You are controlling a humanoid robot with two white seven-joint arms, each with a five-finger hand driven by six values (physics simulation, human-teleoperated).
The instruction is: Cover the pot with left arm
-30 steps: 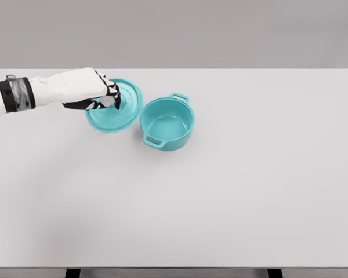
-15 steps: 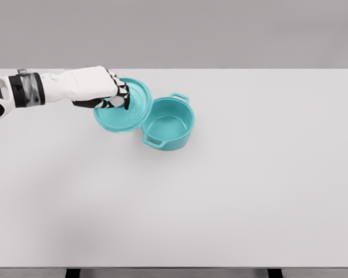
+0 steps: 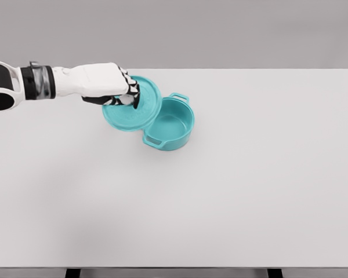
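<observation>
1. One big white table [image 3: 232, 191] is seen, and everything else sits on it or hangs over it.
2. One white left arm [image 3: 52, 82] is stretched in from the left side, over the far part of the table.
3. One teal pot [image 3: 169, 123] is set upright on the table with its top open, and two small handles are seen on its sides.
4. One teal lid [image 3: 133, 110] is held tilted in the air, and its right edge is seen over the pot's left rim.
5. One left hand [image 3: 111, 87] is curled tight on the knob on top of the lid.
</observation>
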